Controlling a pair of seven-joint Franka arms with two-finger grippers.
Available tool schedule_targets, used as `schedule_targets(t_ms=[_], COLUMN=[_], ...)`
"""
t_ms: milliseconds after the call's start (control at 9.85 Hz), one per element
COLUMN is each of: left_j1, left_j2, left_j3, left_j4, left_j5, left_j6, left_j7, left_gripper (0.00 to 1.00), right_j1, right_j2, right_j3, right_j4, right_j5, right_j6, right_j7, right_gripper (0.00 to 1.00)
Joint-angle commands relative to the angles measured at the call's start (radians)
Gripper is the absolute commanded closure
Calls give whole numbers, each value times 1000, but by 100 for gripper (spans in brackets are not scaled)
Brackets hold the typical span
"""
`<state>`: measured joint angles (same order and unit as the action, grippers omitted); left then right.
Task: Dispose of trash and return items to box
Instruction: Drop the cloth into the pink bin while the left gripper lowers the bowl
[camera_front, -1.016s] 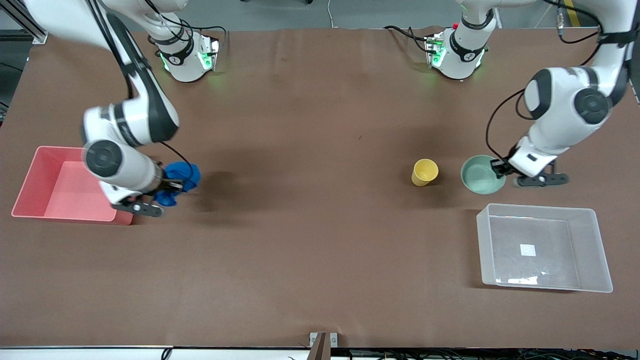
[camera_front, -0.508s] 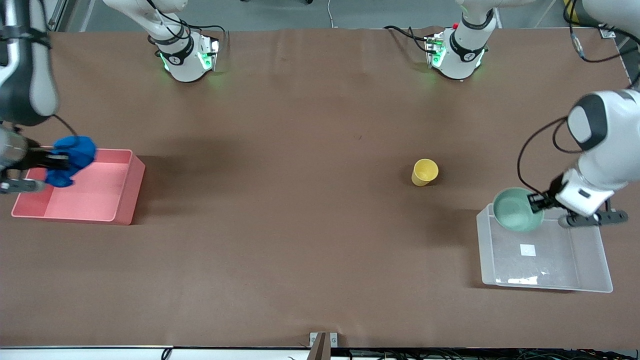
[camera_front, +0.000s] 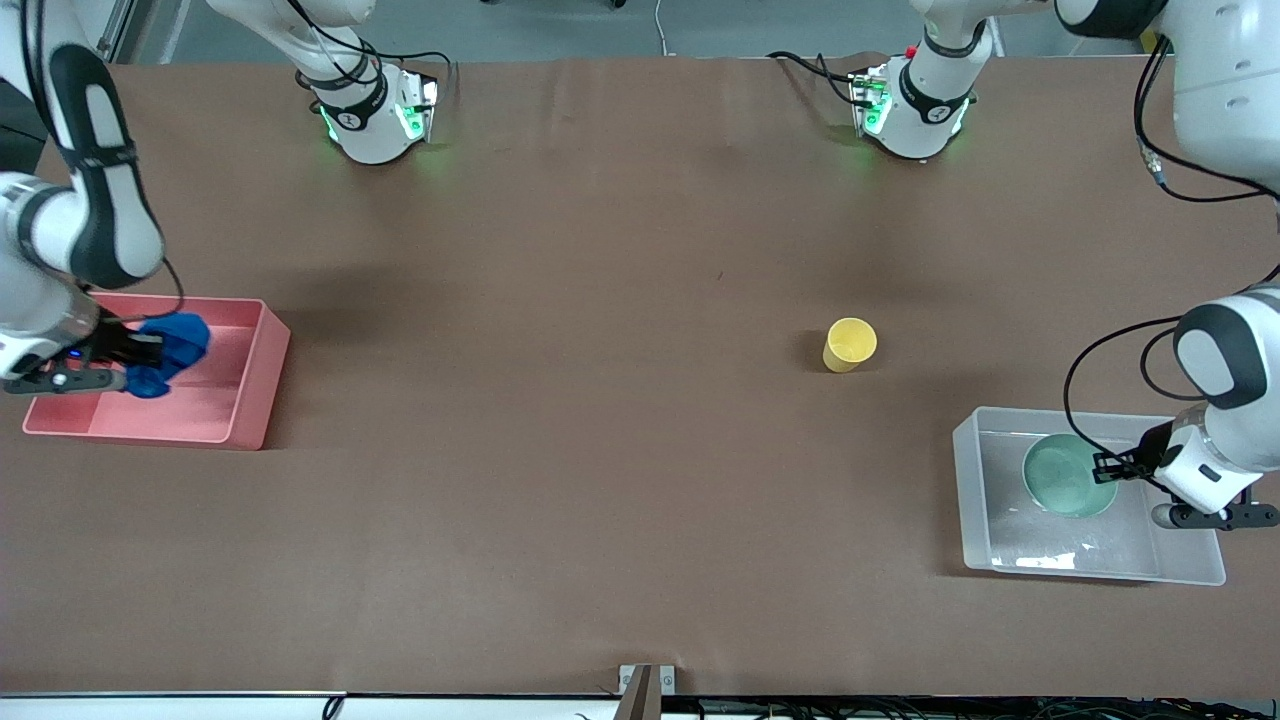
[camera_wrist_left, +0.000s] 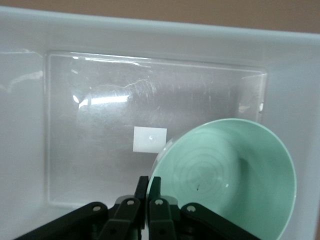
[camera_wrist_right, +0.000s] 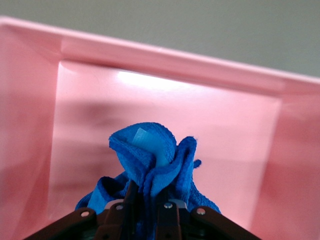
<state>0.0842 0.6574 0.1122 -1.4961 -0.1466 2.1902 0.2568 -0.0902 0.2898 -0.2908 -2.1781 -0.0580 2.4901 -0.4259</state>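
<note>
**Both arms loaded, each over its own tub**

Right gripper (camera_front: 150, 352): over the pink tub (camera_front: 262, 375) at the right arm's end of the table. Fingers pinched tight on the blue cloth (camera_front: 175, 345). In the right wrist view the cloth (camera_wrist_right: 150, 162) bunches up out of the fingertips (camera_wrist_right: 131, 200), folds standing upward, with the pink tub's floor and walls (camera_wrist_right: 165, 57) all around it. Cannot tell whether the cloth touches the tub floor or hangs just above it.

Left gripper (camera_front: 1112, 467): over the clear box (camera_front: 1190, 570) at the left arm's end of the table. Fingers clamped narrow on the rim of the green bowl (camera_front: 1065, 478). In the left wrist view the two fingertips (camera_wrist_left: 143, 186) sit almost together with the bowl's edge between them; the bowl (camera_wrist_left: 235, 180) is tilted, its hollow facing the camera. The bowl is inside the outline of the clear box (camera_wrist_left: 30, 30); contact with the floor cannot be judged. A white square label (camera_wrist_left: 150, 139) lies on the box floor, just beside the bowl's rim and partly covered by it.

Yellow cup (camera_front: 849, 344): alone on the brown table (camera_front: 600, 450), mouth up, tilted slightly. It sits farther from the front camera than the clear box and well apart from it, toward the middle of the table. Neither gripper is near it.
</note>
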Motion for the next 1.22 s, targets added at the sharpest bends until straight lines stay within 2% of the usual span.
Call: schedule_targets(t_ms=[0, 102, 305, 406, 508, 609, 711, 812, 1117], left_j1=[-14, -14, -18, -24, -24, -26, -26, -26, -32], left_j2=[88, 115, 154, 168, 166, 157, 139, 116, -110], left_j3=[4, 4, 4, 3, 3, 1, 1, 0, 0], left_j4=[31, 31, 30, 30, 30, 31, 31, 22, -64], left_j5=[-21, -21, -21, -24, -28, -30, -22, -16, -11], left_j6=[46, 98, 172, 200, 207, 207, 207, 206, 127], left_j7=[15, 15, -2, -11, -17, -21, -33, -24, -28], left_gripper=[100, 100, 99, 99, 98, 86, 47, 0, 0], right_j1=[0, -2, 12, 15, 15, 18, 20, 20, 11], right_j2=[44, 64, 74, 63, 19, -30, -61, -81, -136], right_j3=[2, 4, 7, 9, 10, 10, 12, 24, 138], right_j4=[-54, -55, -54, -52, -34, 27, 132, 246, 513], right_j5=[35, 35, 36, 36, 36, 35, 35, 35, 36], right_j6=[116, 133, 125, 107, 31, -105, -281, -447, -800], right_j7=[-13, -13, -4, -1, -2, -2, -1, 13, 267], right_gripper=[97, 81, 3, 0, 0, 0, 0, 0, 0])
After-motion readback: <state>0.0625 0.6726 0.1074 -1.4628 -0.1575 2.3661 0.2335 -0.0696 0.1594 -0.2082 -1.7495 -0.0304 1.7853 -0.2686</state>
